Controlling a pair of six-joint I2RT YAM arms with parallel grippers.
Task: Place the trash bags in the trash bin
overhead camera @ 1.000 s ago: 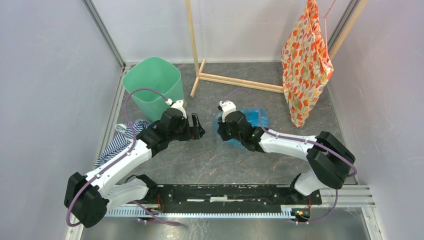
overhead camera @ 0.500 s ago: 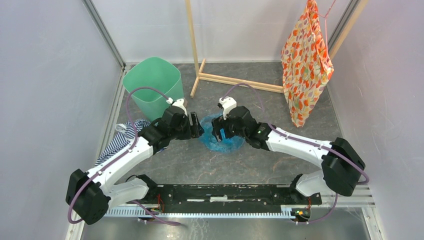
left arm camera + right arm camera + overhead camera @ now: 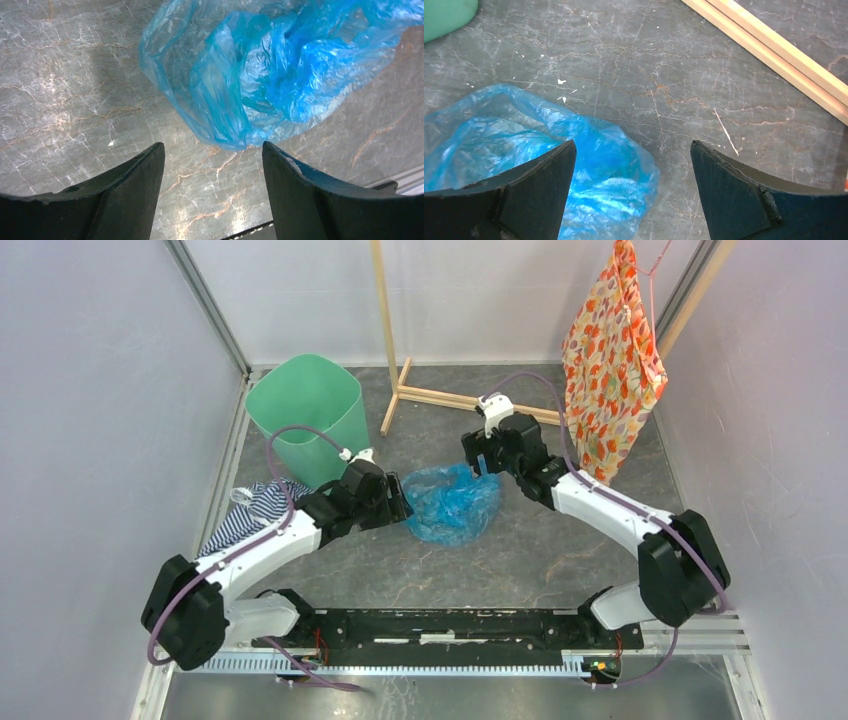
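The light-blue trash bag (image 3: 452, 502) lies crumpled on the grey marbled floor between my two arms, free of both grippers. My left gripper (image 3: 400, 503) hovers at its left edge, open; in the left wrist view the bag (image 3: 260, 75) ends just at the gripper (image 3: 212, 145), with only floor between the fingers. My right gripper (image 3: 478, 457) is open just beyond the bag's far right corner; in the right wrist view the bag (image 3: 499, 135) lies under its left finger (image 3: 534, 190). The mint-green trash bin (image 3: 305, 410) stands upright at the back left.
A blue-and-white striped cloth (image 3: 248, 515) lies beside my left arm near the left wall. A wooden stand (image 3: 470, 400) has its base rail (image 3: 774, 50) just behind my right gripper. An orange floral fabric (image 3: 610, 370) hangs at the back right.
My right gripper has opened, let go of the bag and drawn back up to the right. The bag now lies spread on the floor. My left gripper has dropped to the bag's left edge.
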